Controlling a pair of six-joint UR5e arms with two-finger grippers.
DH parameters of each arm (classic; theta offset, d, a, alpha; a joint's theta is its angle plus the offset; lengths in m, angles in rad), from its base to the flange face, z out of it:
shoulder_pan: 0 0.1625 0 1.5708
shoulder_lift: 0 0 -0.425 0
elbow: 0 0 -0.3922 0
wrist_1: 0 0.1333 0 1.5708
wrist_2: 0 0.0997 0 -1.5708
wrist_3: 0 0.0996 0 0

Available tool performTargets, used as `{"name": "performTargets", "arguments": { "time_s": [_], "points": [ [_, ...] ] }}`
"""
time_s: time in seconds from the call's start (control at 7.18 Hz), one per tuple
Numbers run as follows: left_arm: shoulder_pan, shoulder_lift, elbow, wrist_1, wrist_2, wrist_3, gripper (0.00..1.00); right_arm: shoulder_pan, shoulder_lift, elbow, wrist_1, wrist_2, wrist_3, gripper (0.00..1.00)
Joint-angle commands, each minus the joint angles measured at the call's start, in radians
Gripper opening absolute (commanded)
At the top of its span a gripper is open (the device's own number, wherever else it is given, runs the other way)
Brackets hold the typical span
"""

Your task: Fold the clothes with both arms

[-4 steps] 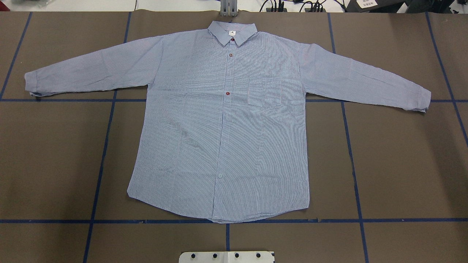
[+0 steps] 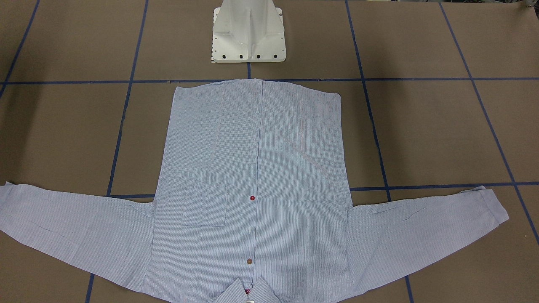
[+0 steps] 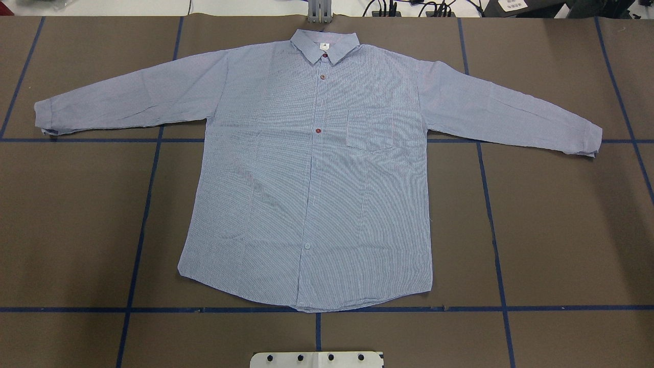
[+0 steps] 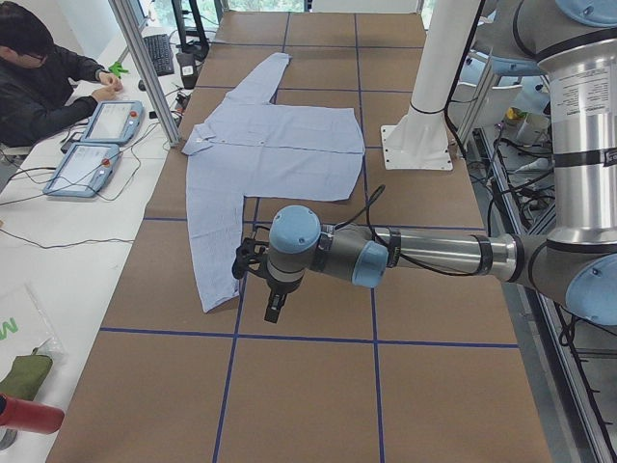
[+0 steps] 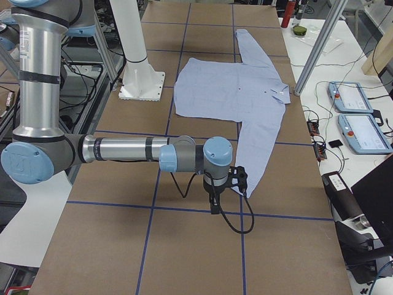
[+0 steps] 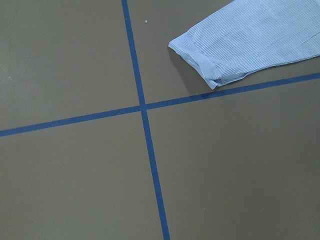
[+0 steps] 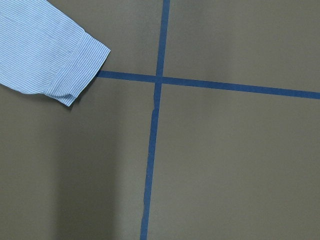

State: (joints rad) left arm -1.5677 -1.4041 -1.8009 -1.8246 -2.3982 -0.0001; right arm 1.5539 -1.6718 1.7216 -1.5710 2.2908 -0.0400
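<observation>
- The shirt (image 3: pixel 317 174) lies flat and face up in the middle of the table (image 3: pixel 562 230). It is buttoned, and both sleeves are spread toward the table's two ends. The collar is near the far edge and the hem is on the tape line just in front of the pedestal base (image 2: pixel 249 33).
- Nothing is folded yet. The step in hand looks like the first reach, one gripper to each sleeve end.
- The left gripper (image 4: pixel 273 311) hangs above bare table just beside the left cuff (image 6: pixel 200 56), not touching it. The right gripper (image 5: pixel 213 204) hangs the same way beside the right cuff (image 7: pixel 82 67).
- You cannot tell how the jaws stand. Each gripper shows only in a side view, and neither wrist view shows its fingers.
- Bring each gripper in over its cuff before you lower it, because both wrist views have the cuff off in a corner.
- Pinch the whole cuff, both layers. The banded end looks firmer than the thin sleeve cloth, which will likely sag and drag.
- Lift both sides evenly and carry the sleeves inward across the body so the chest does not shift or wrinkle.
- There is plenty of open table on the robot's side of each sleeve and beyond both cuffs toward the ends, so use it for approach and swing.
- Room is tight along the far edge. The collar sits close to it, and a person (image 4: pixel 39 87) with control tablets (image 4: pixel 92 145) is just past it.
- The blue tape lines (image 6: pixel 142 107) run next to both cuffs and help you line up.
</observation>
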Motion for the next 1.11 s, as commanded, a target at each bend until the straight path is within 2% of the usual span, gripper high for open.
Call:
{"name": "performTargets", "arguments": {
  "time_s": [0.0,0.14,0.56,0.7,0.98],
  "points": [
    [0.0,-0.012,-0.008,-0.03,0.005,-0.004,1.0,0.0,0.001,0.019,-0.001,0.003,0.0,1.0],
    [0.0,-0.028,-0.006,-0.032,-0.002,-0.012,1.0,0.0,0.0,0.067,-0.001,0.001,0.0,1.0],
    [-0.006,-0.058,0.003,-0.036,-0.007,-0.003,1.0,0.0,0.015,0.107,0.0,-0.002,0.002,1.0],
    [-0.006,-0.067,-0.003,-0.038,-0.007,-0.001,1.0,0.0,0.012,0.151,0.0,-0.001,0.005,1.0],
    [-0.04,-0.101,-0.005,-0.099,-0.007,-0.009,1.0,0.0,0.038,0.185,0.0,-0.004,0.009,1.0]
  ]
}}
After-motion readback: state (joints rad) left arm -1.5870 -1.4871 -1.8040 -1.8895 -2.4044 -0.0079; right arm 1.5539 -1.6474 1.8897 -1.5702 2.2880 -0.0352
